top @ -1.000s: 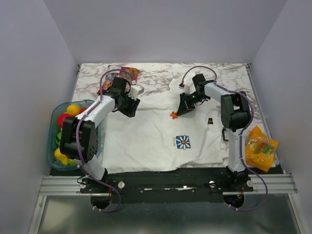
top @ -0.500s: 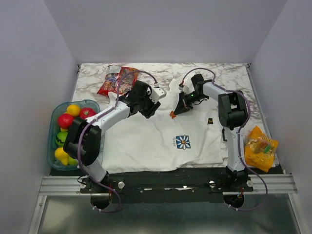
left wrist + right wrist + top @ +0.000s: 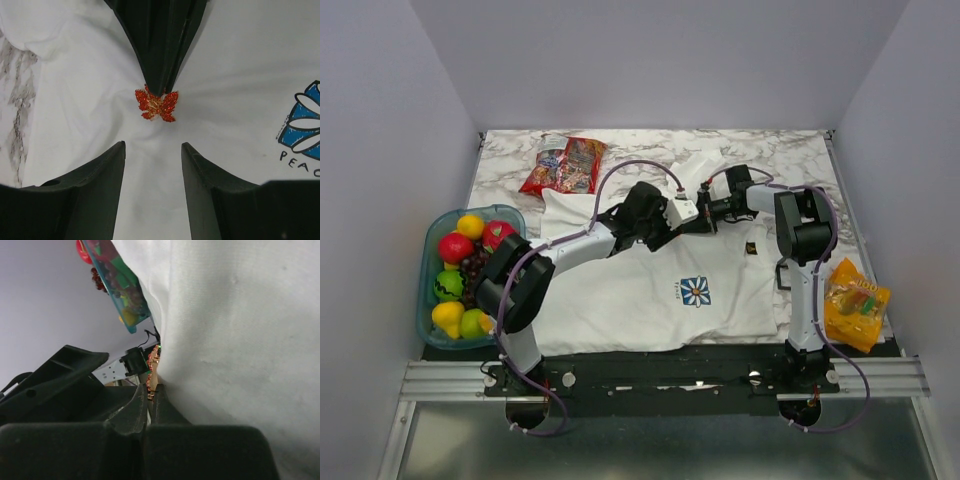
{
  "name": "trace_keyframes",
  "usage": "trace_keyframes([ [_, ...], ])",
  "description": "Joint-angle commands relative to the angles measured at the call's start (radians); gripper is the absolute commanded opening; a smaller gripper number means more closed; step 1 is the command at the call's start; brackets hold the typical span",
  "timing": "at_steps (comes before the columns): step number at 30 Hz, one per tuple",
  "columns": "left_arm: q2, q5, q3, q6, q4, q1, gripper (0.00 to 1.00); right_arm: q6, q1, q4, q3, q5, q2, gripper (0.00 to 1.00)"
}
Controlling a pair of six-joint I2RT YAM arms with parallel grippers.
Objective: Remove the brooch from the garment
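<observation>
The white garment (image 3: 620, 290) lies flat on the table, with its daisy print (image 3: 695, 291) and a dark patch (image 3: 751, 248). The orange-red brooch (image 3: 156, 105) is pinned to it; the two grippers hide it in the top view. My right gripper (image 3: 159, 91) is shut on the brooch's upper edge, and the right wrist view shows its tips (image 3: 152, 387) pinching the brooch (image 3: 154, 365) against the cloth (image 3: 240, 340). My left gripper (image 3: 153, 146) is open, empty and just short of the brooch, facing the right one. From above they meet, left (image 3: 682, 226) and right (image 3: 704, 216).
A red snack bag (image 3: 565, 165) lies at the back left. A blue basket (image 3: 428, 300) of toy fruit stands at the left edge. An orange packet (image 3: 855, 300) lies at the right front. Bare marble table (image 3: 790, 150) shows behind the shirt.
My left arm has swung right, from the shirt's left shoulder to the brooch. My right gripper has stayed at the brooch and turned more level; the cloth behind it has bunched up.
</observation>
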Motion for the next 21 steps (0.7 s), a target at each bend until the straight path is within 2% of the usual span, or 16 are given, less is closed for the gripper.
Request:
trace_keyframes([
  [1, 0.040, 0.061, 0.053, 0.024, 0.026, -0.026, 0.57, 0.211, 0.017, 0.029, -0.056, -0.062, 0.036, 0.00],
  [10, 0.087, 0.052, 0.074, 0.052, 0.029, -0.040, 0.55, 0.219, 0.015, 0.032, -0.069, -0.055, 0.036, 0.00],
  [16, 0.139, -0.097, 0.107, 0.084, 0.052, -0.046, 0.50, 0.219, 0.017, 0.032, -0.081, -0.059, 0.027, 0.00],
  [19, 0.149, -0.134, 0.114, 0.099, 0.082, -0.046, 0.46, 0.217, 0.015, 0.032, -0.084, -0.061, 0.025, 0.01],
  [21, 0.155, -0.137, 0.120, 0.107, 0.073, -0.046, 0.38, 0.217, 0.015, 0.032, -0.082, -0.059, 0.025, 0.00],
])
